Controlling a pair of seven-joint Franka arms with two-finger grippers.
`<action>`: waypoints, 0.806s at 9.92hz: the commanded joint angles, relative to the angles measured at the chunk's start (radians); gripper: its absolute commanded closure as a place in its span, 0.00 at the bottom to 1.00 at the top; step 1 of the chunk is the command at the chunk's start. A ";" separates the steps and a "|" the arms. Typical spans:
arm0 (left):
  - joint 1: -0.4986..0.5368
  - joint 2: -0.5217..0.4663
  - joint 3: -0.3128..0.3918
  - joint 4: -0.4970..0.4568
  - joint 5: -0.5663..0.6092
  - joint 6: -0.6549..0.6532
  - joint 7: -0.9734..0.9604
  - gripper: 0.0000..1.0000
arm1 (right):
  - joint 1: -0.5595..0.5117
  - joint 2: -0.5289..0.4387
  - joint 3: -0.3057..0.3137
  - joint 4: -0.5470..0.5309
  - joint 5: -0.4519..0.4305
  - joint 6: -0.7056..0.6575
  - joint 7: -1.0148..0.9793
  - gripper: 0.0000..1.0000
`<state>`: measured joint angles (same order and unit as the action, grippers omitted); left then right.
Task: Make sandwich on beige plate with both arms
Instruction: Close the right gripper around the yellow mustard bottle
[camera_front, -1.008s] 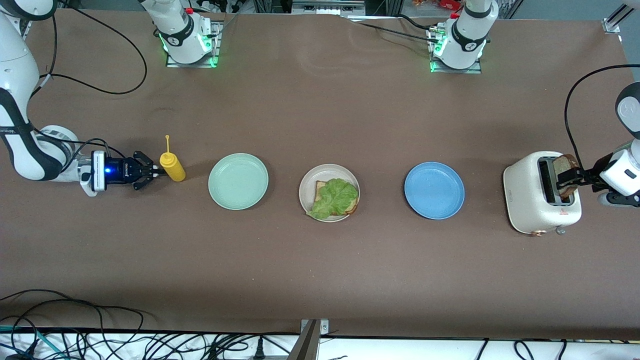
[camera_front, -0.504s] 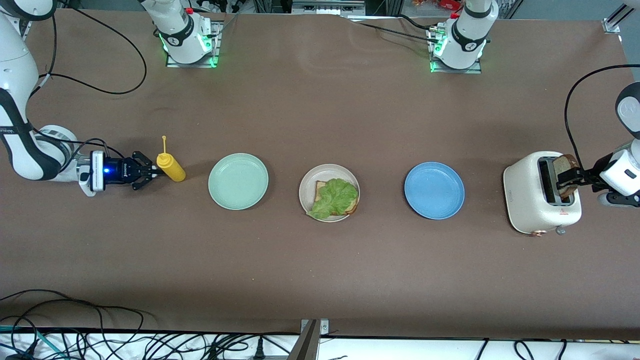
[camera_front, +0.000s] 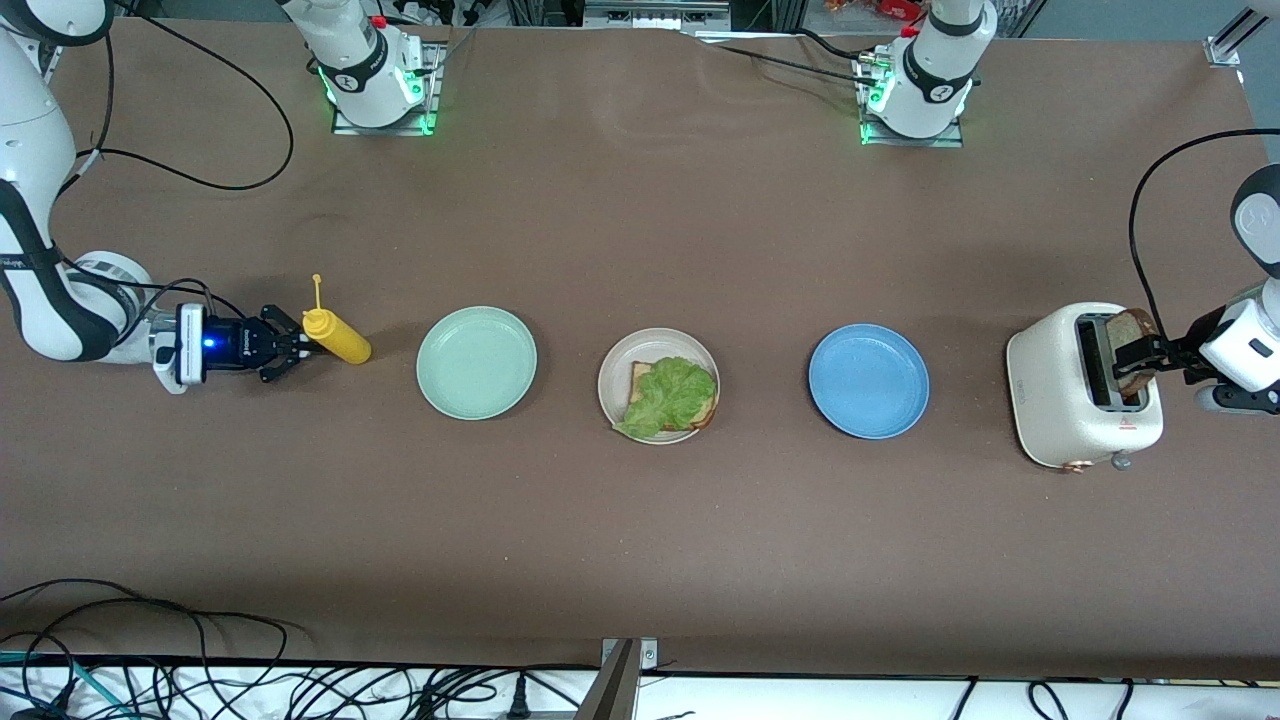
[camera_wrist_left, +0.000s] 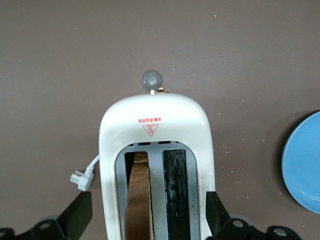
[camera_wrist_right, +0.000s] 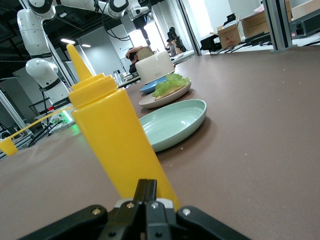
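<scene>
From the front camera, the beige plate (camera_front: 658, 385) is sitting mid-table between the green plate (camera_front: 476, 362) and the blue plate (camera_front: 868, 380), carrying a bread slice (camera_front: 705, 405) with lettuce (camera_front: 668, 396) lying on top. At the right arm's end, the right gripper (camera_front: 297, 348) is pressing its closed fingers against the yellow bottle (camera_front: 336, 337), and that bottle is standing upright, its base on the table. At the left arm's end, the left gripper (camera_front: 1150, 358) is hanging over the toaster (camera_front: 1080, 388), straddling a second bread slice (camera_front: 1135, 345) that is standing in a slot.

From the left wrist, the jaws are standing wide apart on either side of the toaster (camera_wrist_left: 156, 165), touching nothing, with the bread (camera_wrist_left: 138, 195) sitting upright in one slot.

From the right wrist, the jaws are pinched together with nothing between them, right at the bottle (camera_wrist_right: 112, 132); the plates are lining up toward the toaster (camera_wrist_right: 156, 66).
</scene>
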<state>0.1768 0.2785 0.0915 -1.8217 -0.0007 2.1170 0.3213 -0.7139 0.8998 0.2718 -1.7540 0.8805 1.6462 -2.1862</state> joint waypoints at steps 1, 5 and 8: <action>0.004 -0.032 -0.007 -0.030 0.028 0.008 -0.001 0.00 | -0.010 0.018 0.004 0.022 -0.011 -0.011 -0.004 0.84; 0.006 -0.032 -0.007 -0.030 0.028 0.008 -0.001 0.00 | -0.010 0.018 0.004 0.021 -0.014 -0.029 -0.017 0.55; 0.004 -0.032 -0.007 -0.030 0.028 0.008 -0.001 0.00 | -0.009 0.018 0.004 0.019 -0.015 -0.028 -0.044 0.23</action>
<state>0.1768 0.2785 0.0911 -1.8227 -0.0007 2.1170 0.3214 -0.7147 0.9001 0.2698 -1.7523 0.8804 1.6378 -2.2045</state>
